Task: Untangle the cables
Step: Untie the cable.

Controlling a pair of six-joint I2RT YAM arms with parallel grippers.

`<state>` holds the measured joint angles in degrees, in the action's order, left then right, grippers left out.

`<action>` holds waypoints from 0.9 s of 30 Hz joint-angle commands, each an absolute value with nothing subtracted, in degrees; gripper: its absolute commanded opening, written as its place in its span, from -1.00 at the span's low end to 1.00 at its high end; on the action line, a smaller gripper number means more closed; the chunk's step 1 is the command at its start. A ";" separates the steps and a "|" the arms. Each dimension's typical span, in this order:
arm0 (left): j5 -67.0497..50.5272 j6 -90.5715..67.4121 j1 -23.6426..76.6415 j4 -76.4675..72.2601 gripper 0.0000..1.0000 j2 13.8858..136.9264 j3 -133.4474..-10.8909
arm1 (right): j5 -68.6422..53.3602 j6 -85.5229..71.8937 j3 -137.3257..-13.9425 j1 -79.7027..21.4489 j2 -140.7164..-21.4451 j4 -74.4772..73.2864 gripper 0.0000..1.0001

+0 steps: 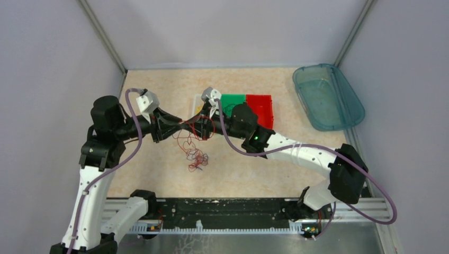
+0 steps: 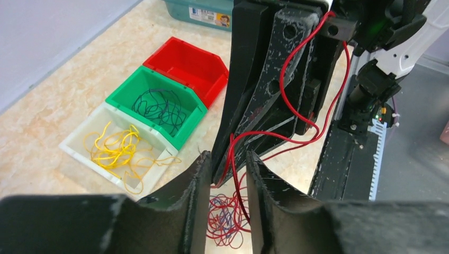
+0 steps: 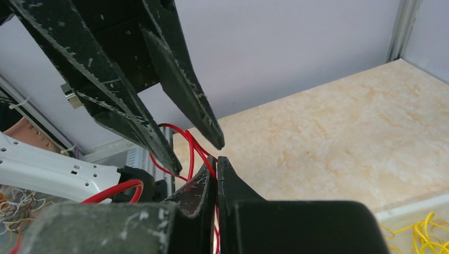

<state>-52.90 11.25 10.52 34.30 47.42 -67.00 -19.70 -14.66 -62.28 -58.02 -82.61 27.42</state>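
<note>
Seen from above, the left gripper (image 1: pixel 180 126) and right gripper (image 1: pixel 198 127) meet tip to tip just left of the green bin (image 1: pixel 241 100). They hang over a loose tangle of red wires (image 1: pixel 196 157) lying on the table (image 1: pixel 254 169), nearer the arm bases than that bin. The right wrist view shows the right fingers (image 3: pixel 201 190) pressed together on a red strand (image 2: pixel 281 84), with the left jaws apart around it. The left wrist view shows dark wires (image 2: pixel 159 108) inside the green bin and yellow wires (image 2: pixel 116 151) in the white bin (image 2: pixel 83 125) beside it.

Shows left hand (image 1: pixel 184 125) and right hand (image 1: pixel 195 126) tip to tip left of green bin (image 1: pixel 233 97), tangled cables (image 1: pixel 196 157) nearer-left of it.
</note>
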 commanded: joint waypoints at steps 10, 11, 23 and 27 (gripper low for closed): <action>-59.46 9.80 10.63 30.16 -1.00 48.36 -71.20 | -24.26 -16.73 -61.38 -58.37 -81.16 33.88 -0.70; -59.53 9.84 10.63 29.67 -1.00 48.59 -71.79 | -24.42 -16.99 -61.01 -58.36 -80.96 33.75 -0.56; -56.91 16.79 10.64 33.23 -1.00 52.47 -86.66 | -28.40 -24.24 -48.15 -51.00 -74.82 46.60 0.98; -57.08 17.04 10.64 32.82 -1.00 52.72 -87.72 | -28.93 -24.47 -48.38 -50.98 -75.54 48.66 0.98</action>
<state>-56.18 15.35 10.52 31.92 51.90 -86.28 -26.55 -22.83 -47.16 -50.59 -77.36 39.70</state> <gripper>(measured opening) 0.009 0.989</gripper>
